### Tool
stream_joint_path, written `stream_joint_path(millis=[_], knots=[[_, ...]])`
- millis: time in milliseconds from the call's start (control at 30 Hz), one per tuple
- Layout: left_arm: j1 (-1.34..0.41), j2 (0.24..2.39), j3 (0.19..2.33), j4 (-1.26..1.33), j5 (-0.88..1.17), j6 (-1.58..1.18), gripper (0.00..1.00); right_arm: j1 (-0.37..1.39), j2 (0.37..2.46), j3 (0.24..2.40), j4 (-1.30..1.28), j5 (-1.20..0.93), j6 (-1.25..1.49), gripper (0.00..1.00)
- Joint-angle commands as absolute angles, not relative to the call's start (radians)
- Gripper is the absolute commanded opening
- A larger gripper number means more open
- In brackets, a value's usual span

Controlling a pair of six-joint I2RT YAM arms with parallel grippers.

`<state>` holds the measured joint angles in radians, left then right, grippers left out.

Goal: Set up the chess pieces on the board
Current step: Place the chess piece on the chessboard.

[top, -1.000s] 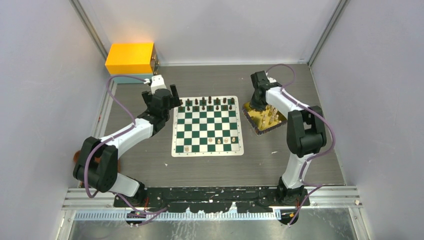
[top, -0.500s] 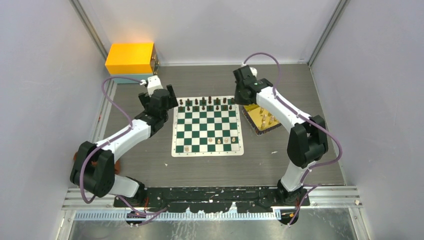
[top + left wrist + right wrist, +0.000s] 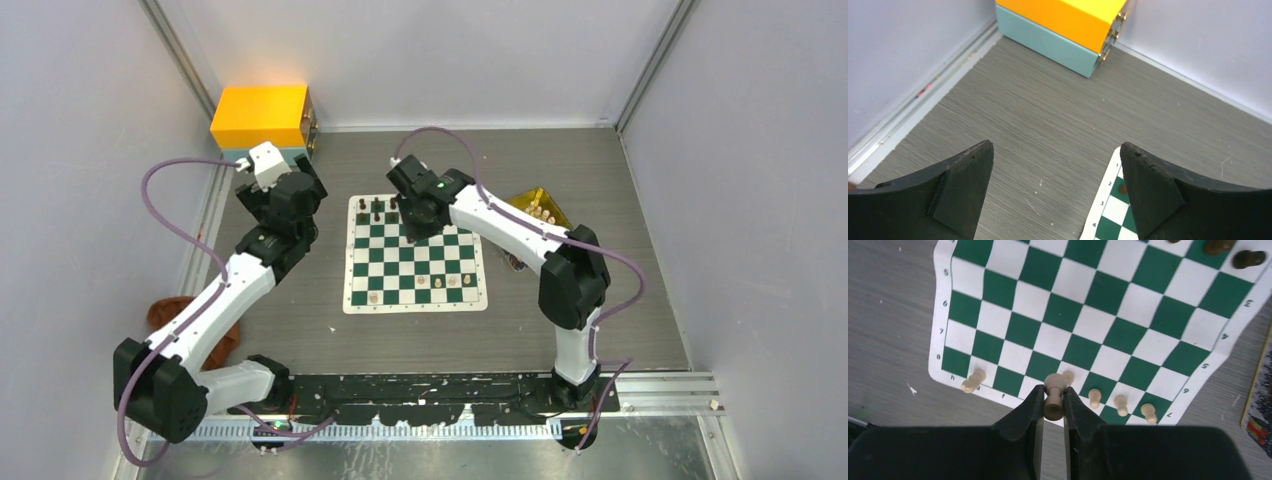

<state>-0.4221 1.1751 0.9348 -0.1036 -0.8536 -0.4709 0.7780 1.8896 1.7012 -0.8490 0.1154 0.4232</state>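
- Pale tan turned chess pieces [image 3: 1121, 405] stood on the near row of the green-and-white checked board [image 3: 1083, 325]; a careless descent could topple them.
- Right gripper [image 3: 1052, 390] pinched one pale pawn-like piece [image 3: 1054, 382] above the board; the slim hold risked a tilt.
- Left gripper [image 3: 1055, 150] hung wide and empty off the far corner, clear of the dark far-row pieces [image 3: 377, 208].

Board [image 3: 400, 262] mid-table — box [image 3: 262, 115] behind-left, tray [image 3: 522, 199] right; chess pieces [image 3: 421, 281] along near and far rows.
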Motion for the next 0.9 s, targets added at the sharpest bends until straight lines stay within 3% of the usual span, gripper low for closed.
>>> stream_joint_path(millis=[0, 867], knots=[[-0.415, 1.108, 0.989, -0.120, -0.962, -0.443, 0.97, 0.843, 1.917, 1.788, -0.901, 0.067, 0.374, 0.00], [-0.408, 0.933, 1.044, -0.209, -1.008, -0.382, 0.98, 1.088, 2.159, 2.041, -1.026, 0.042, 0.270, 0.00]])
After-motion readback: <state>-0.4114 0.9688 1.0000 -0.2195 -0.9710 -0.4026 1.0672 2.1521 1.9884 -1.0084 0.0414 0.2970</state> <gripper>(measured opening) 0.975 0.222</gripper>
